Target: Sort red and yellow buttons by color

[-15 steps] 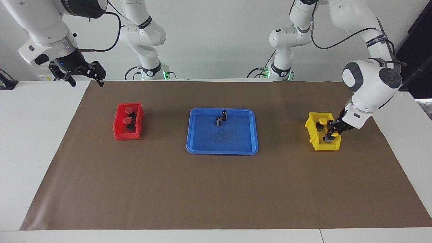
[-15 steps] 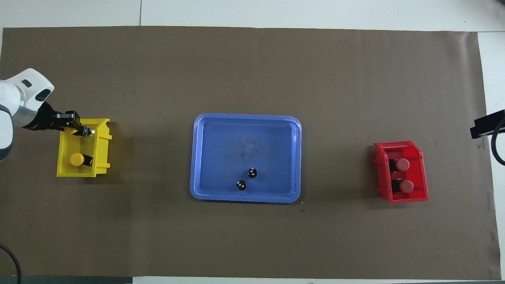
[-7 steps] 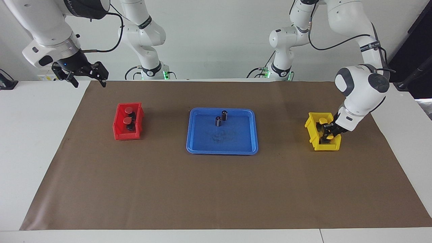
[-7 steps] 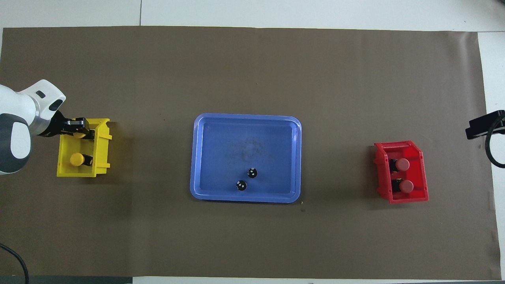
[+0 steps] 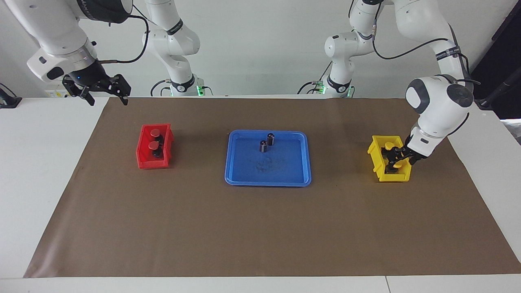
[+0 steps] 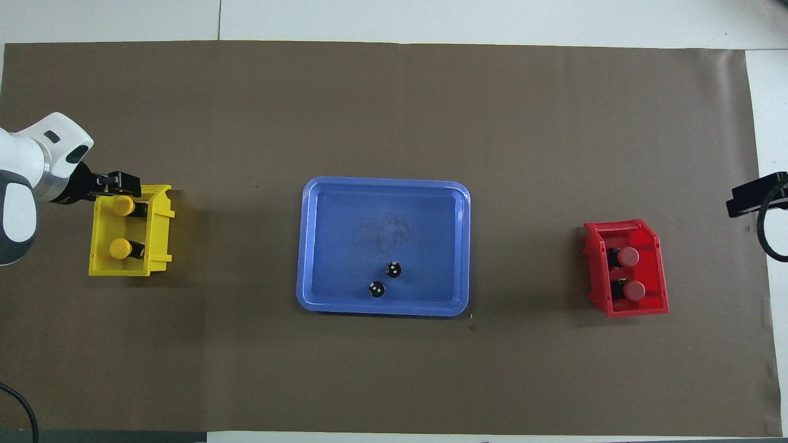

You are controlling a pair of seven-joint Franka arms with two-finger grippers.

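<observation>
Here, your left pincer [image 5: 401,158] sits low at the yellow bin [image 5: 376,162], at the left arm's end of the worktop [image 5: 260,228]. Its fingers look parted just beside a yellow button [image 6: 123,205] lying in the bin, though I cannot tell whether they touch it. The second yellow button [image 6: 120,248] lies in the same bin, a little off from the pincer and nearer the robots.

Your right pincer [image 5: 105,94] hangs spread over the worktop's edge at the right arm's end, waiting. Below and away from it, the red bin [image 5: 142,160] holds both red buttons [image 5: 155,132].

By how things lie, the sorting looks done or nearly so.

These buttons are probably light, hard and rigid. The domed caps look smooth and likely slippery, so the squarer black body under the cap should give the surer hold. They are small and may tip or roll when nudged.

Well apart from the left pincer, the blue tray [image 5: 232,179] rests mid-worktop between the bins, with two dark cylinders [image 5: 267,142] standing in it; they bear no coloured caps. Closest to the left pincer, the yellow bin's walls are the main thing to clear when lifting out.
</observation>
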